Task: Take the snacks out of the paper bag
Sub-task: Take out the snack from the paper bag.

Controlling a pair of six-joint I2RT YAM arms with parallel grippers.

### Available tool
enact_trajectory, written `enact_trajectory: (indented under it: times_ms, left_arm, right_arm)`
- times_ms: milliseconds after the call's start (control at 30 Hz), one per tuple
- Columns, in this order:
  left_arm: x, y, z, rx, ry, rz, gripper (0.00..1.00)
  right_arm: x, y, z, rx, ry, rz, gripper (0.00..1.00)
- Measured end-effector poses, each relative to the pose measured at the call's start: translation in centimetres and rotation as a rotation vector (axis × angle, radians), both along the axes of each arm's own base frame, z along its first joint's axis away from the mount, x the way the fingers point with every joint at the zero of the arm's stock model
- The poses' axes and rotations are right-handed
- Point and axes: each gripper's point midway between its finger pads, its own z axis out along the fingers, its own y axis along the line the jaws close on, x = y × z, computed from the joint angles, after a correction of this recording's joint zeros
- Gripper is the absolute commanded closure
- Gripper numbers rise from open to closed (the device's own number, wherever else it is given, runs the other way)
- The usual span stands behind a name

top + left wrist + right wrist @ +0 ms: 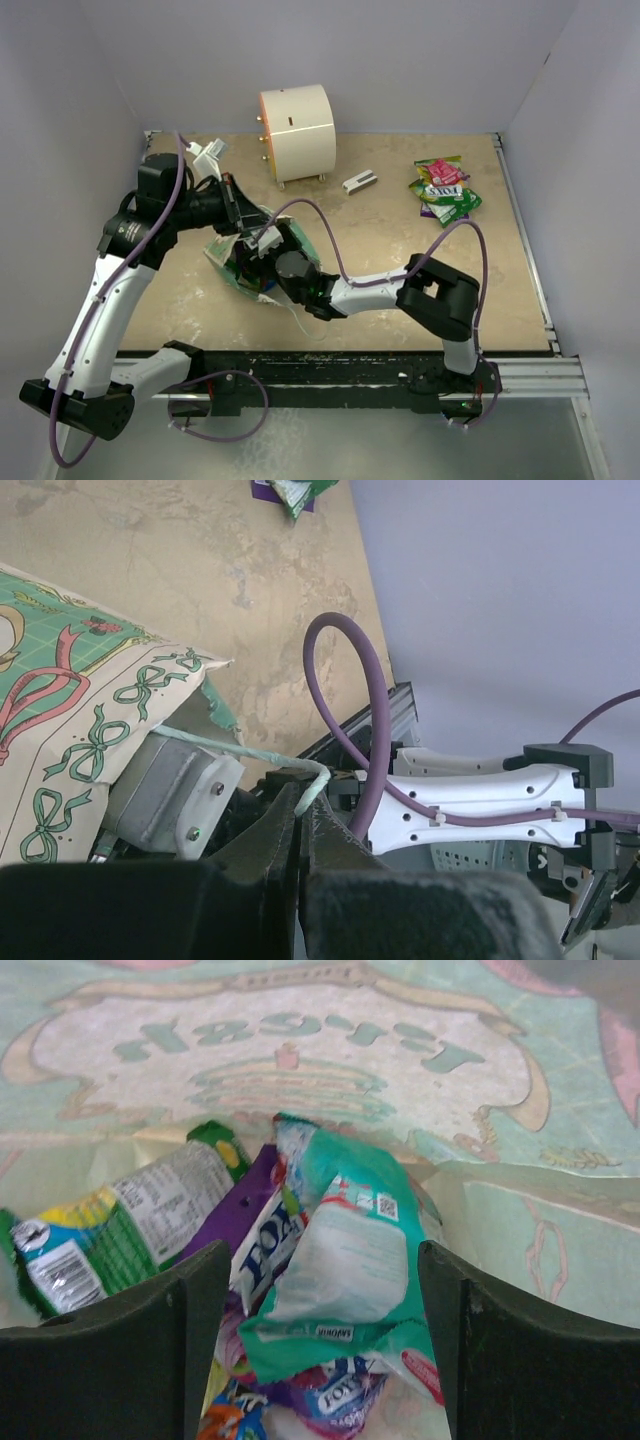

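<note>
The mint-green paper bag (228, 262) lies left of the table's middle with its mouth held open. My left gripper (236, 208) is shut on the bag's thin loop handle (318, 780), and the patterned bag wall (70, 720) shows beside it. My right gripper (266, 250) is inside the bag, open. In the right wrist view the open gripper (322, 1270) straddles a teal packet (350, 1250) without touching it. That packet lies on top of a green packet (110, 1230), a purple packet (238, 1208) and more snacks. Several snacks (445, 188) lie out on the table at the back right.
A white cylinder with an orange rim (297, 130) stands at the back centre. A small grey-white block (360, 181) lies to its right. Walls close the table on the left, back and right. The right arm's purple cable (345, 710) loops near the left gripper.
</note>
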Motion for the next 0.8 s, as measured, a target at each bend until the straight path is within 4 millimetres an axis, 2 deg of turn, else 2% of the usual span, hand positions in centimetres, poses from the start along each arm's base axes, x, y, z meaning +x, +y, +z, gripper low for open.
enact_trajectory:
  times_ms: [167,200,267,567,667,767,800]
  left_arm:
    - [0.1,0.2,-0.2,0.012,0.007,0.017,1.0]
    - [0.2,0.5,-0.4,0.024,0.014,0.034,1.0]
    - [0.2,0.5,-0.4,0.027,0.015,0.038,1.0]
    - [0.4,0.9,-0.7,0.047,0.024,0.066,1.0]
    - [0.4,1.0,-0.6,0.046,0.019,0.07,1.0]
    - [0.3,1.0,-0.5,0.043,0.022,0.073,1.0]
    - [0.2,1.0,-0.5,0.043,0.024,0.072,1.0]
  right_arm:
    - [1.3,0.4,-0.2,0.031,-0.035,-0.063,0.16]
    - [2.1,0.3,-1.0,0.021,-0.05,-0.107,0.16]
    - [2.3,0.1,-1.3,0.012,-0.053,-0.118,0.2]
    - [4.0,-0.5,-2.7,-0.012,-0.07,-0.156,0.53]
    - [4.4,-0.8,-2.8,-0.02,-0.069,-0.16,0.78]
    - [4.6,-0.9,-3.1,-0.037,-0.064,-0.151,0.97]
    - [4.6,-1.0,-3.2,-0.047,-0.062,-0.148,1.0]
